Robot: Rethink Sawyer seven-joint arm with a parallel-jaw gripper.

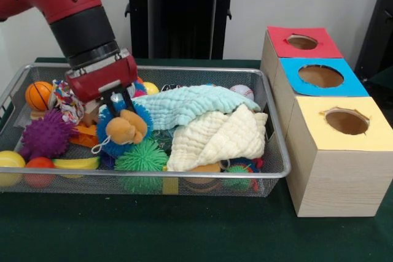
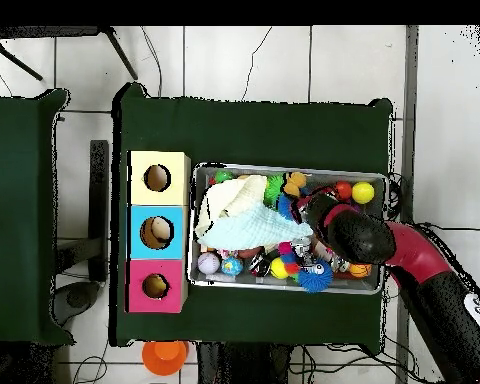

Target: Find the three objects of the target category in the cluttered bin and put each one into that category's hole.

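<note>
The silver wire-mesh bin (image 1: 184, 70) sits on the green table, crowded with toys, balls and cloths; it also shows in the overhead view (image 2: 374, 288). My gripper (image 1: 123, 115) reaches down into the bin's left part and is shut on a small orange plush animal (image 1: 127, 128). The plush hangs in front of a blue spiky ball (image 1: 105, 118), just above the other toys. In the overhead view the plush (image 2: 296, 184) shows beside the arm's end. No other plush animal is visible; the cloths hide much of the bin.
Three wooden boxes with round holes stand right of the bin: red (image 1: 304, 44), blue (image 1: 321, 78), yellow (image 1: 346, 121). A mint cloth (image 1: 190, 104) and a cream cloth (image 1: 215, 139) cover the bin's middle. A purple spiky ball (image 1: 46, 134), a green one (image 1: 142, 157), a basketball (image 1: 38, 94) and a rope toy (image 1: 67, 99) lie around.
</note>
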